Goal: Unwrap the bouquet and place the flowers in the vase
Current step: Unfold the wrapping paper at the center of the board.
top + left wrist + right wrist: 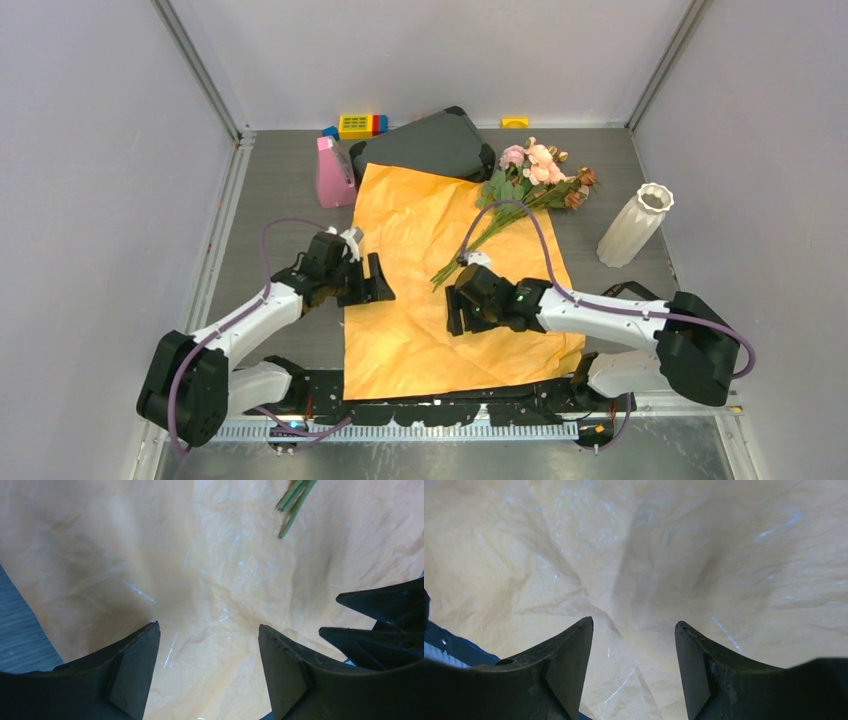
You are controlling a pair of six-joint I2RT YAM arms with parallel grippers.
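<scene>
The flowers [535, 175] lie upper right, stems [470, 245] on the paper [430, 335]; with left claw [367, 285] and right claw [456, 308] open and empty, I may pinch paper along with stems.

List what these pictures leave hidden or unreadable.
- Flowers: left wrist view shows only stem ends, the rest cut off by the top edge.
- Vase interior: top view, too small and dark.
- Black case: top view, near edge under the orange paper.
- Table beneath the paper: hidden in every view.
</scene>
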